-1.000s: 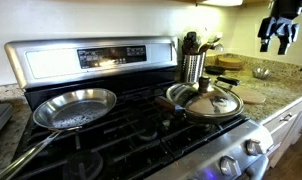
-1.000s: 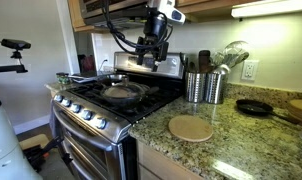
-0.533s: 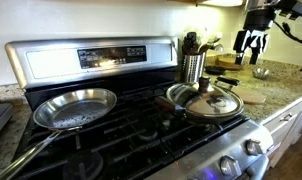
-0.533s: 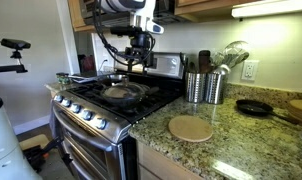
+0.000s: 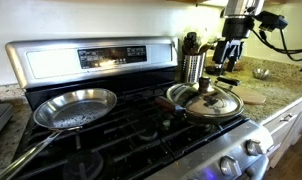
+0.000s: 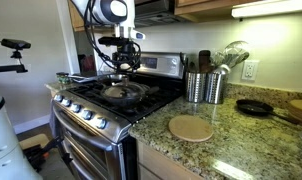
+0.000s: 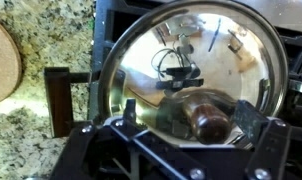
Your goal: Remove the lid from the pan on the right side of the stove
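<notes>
The claw (image 5: 229, 66) hangs above the lid (image 5: 213, 104), fingers apart and empty. In the wrist view they stand either side of the dark knob (image 7: 211, 122), probably lined up so a descent can close on it. The lid sits squarely on the pan (image 7: 59, 100), on the right of the stove (image 5: 101, 55). A silver frying pan (image 5: 73, 107) takes the left burner, and the granite surface (image 6: 226, 145) alongside carries a utensil canister (image 6: 204, 87).

Most light comes from the warm under-cabinet strip (image 6: 271, 8) over the counter's (image 6: 241, 150) back edge, so granite's bright while the stove (image 6: 91, 125) side sits dimmer w/ soft shadows. In wrist view the lid (image 7: 191, 60) is all mirror, glare + warped reflections, and my gripper (image 7: 188, 120) along the bottom is dark, blurry, too close for focus. Both ext. views are low-res, soft.
</notes>
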You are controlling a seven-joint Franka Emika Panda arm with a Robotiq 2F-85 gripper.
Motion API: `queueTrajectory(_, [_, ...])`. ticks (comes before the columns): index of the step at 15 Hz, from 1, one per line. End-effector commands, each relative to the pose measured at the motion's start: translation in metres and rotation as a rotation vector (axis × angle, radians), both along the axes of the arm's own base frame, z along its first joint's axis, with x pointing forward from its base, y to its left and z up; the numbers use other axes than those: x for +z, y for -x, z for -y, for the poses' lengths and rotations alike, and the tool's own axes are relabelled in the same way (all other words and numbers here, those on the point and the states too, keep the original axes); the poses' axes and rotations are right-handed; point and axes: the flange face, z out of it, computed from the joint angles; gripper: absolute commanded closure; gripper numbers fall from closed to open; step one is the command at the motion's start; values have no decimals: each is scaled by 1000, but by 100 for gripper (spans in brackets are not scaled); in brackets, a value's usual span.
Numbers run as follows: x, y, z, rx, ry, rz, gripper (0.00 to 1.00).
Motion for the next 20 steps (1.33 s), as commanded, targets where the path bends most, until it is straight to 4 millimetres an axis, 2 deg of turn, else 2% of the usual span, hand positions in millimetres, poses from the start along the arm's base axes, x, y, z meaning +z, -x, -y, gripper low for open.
queueTrajectory(1, [-13,-4,-24,35,-7,31,0])
queueTrajectory(5, [-10,-2,-42,70,-5,32,0])
queueTrajectory(9, [-9,-2,-49,87,2,29,0])
queueTrajectory(15, [-20,-13,-43,67,15,26,0])
queueTrajectory(20, [-38,-33,-40,48,21,32,0])
